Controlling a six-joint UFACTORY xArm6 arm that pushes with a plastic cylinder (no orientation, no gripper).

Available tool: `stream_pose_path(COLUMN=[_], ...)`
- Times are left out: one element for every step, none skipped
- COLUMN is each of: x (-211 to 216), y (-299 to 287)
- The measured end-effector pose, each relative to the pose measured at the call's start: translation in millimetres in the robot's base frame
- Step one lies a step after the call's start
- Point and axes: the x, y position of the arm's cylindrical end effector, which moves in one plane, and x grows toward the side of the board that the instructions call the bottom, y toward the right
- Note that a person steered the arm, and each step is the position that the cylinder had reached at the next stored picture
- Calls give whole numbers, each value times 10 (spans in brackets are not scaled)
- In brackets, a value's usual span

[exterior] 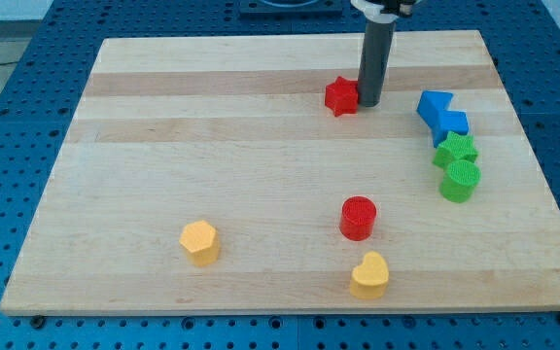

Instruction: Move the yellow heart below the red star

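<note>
The yellow heart [369,275] lies near the view's bottom edge of the wooden board, right of centre. The red star [340,96] sits near the view's top, a little right of centre. My tip [369,102] stands right beside the red star on its right side, touching or nearly touching it. The heart is far below the star and slightly to its right, with a red cylinder [358,218] between them, just above the heart.
A yellow hexagon block [200,241] lies at the lower left. At the right side, two blue blocks [440,113] sit above two green blocks [458,167] in a close column. The wooden board [163,146] rests on a blue pegboard table.
</note>
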Motion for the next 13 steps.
stream_pose_path(x=[0,74,439,815,1258,1748,2337,2790,2796,2784,2789,2794,2796], y=[-228,-278,-428,-1134,-2011,-2660,-2899,-2523,-2420,-1785,-933,-720,-568])
